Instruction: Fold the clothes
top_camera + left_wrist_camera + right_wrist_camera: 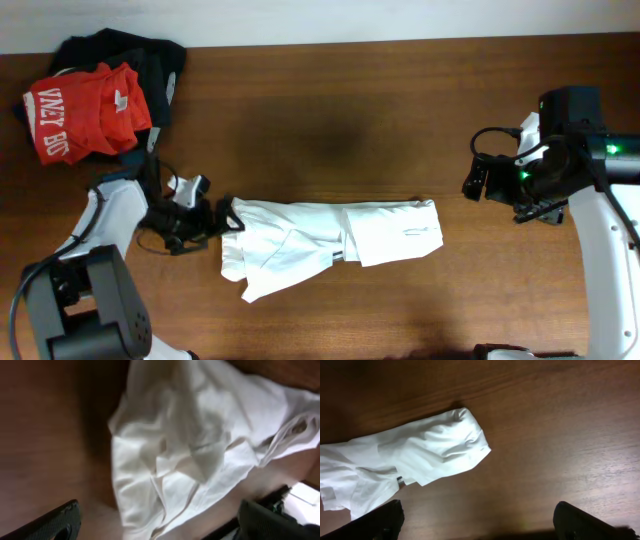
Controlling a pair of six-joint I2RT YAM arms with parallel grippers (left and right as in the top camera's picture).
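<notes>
1. Dark wood counter (330,120) carries the white T-shirt (330,240) as a rumpled band lying left to right, midway along and nearer the front edge. A red shirt (85,115) and a black garment (150,55) sit at the far-left corner.
2. The left claw (224,216) stands apart at the shirt's left end, gripping nothing. The right claw (472,184) is also apart, clear of the right end.
3. The cloth looks thin, limp and light and will probably sag and bunch, so pinch it at a doubled edge or end corners.
</notes>
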